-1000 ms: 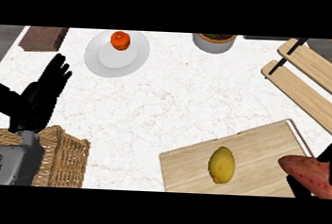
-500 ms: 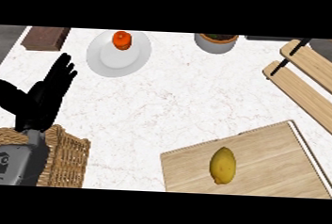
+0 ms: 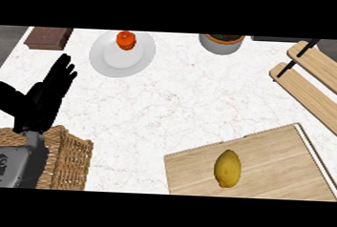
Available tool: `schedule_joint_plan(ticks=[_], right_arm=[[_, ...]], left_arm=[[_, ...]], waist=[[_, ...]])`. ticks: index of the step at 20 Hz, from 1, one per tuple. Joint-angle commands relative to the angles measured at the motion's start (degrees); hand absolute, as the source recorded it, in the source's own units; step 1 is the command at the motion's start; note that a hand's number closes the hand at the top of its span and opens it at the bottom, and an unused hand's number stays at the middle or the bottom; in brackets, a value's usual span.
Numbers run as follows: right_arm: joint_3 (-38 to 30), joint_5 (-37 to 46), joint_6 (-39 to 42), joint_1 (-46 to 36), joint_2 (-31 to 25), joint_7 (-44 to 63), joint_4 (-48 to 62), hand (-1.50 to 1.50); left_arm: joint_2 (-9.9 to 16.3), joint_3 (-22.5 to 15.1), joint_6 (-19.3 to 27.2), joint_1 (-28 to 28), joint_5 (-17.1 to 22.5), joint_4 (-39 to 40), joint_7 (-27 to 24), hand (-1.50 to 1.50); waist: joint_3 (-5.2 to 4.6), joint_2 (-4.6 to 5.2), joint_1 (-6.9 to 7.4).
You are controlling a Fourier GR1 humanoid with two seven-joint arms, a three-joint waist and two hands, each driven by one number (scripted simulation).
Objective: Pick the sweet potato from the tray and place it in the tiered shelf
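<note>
Left hand (image 3: pixel 41 98) rests open at 9 o'clock; right hand unseen. Lower gently onto tiered shelf (image 3: pixel 317 88), 2 o'clock.

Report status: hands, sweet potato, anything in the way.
Left hand open, resting at left edge. Right hand out of view. No sweet potato visible; only a yellow lemon on the tray. Tiered shelf unobstructed.

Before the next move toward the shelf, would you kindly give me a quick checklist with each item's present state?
1. Sweet potato in sight: not ok, no view shows it.
2. Right hand in sight: not ok, out of frame.
3. Tray holds only a yellow fruit: ok.
4. Shelf boards bare where visible: ok.
5. Left hand open, resting by the basket: ok.
6. Sweet potato held: cannot tell.
</note>
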Motion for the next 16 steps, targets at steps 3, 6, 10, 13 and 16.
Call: schedule_joint_plan(ticks=[3, 6, 10, 13, 16], right_arm=[[1.8, 3.1, 0.6, -7.1, -2.7, -4.9, 13.0, 1.50], [3.2, 6.8, 0.4, -8.8, -3.1, -14.3, 22.5, 1.50], [2.0, 8.6, 1.5, -9.4, -5.7, -20.8, 29.6, 1.50], [3.2, 9.6, 2.3, -12.8, -7.5, -23.5, 36.1, 1.50], [2.3, 11.9, -4.9, -15.9, -7.0, -17.4, 41.8, -1.50]], left_arm=[[1.7, 3.2, -4.5, 0.1, 1.9, 5.2, -5.0, 0.00], [0.1, 1.4, -0.3, -3.1, 0.3, 0.2, 2.6, 0.00], [-1.3, 0.4, -0.6, -0.2, -1.9, 2.4, -2.5, 0.00], [-2.1, -1.0, -0.4, 1.9, -1.0, -5.0, 2.8, 0.00], [-0.1, 1.2, -1.2, -1.6, -0.1, -1.6, 2.9, 0.00]], waist=[[-0.10, 0.14, 0.23], [-0.05, 0.09, 0.33], [-0.06, 0.13, 0.28], [-0.04, 0.06, 0.66], [-0.01, 0.28, 1.11]])
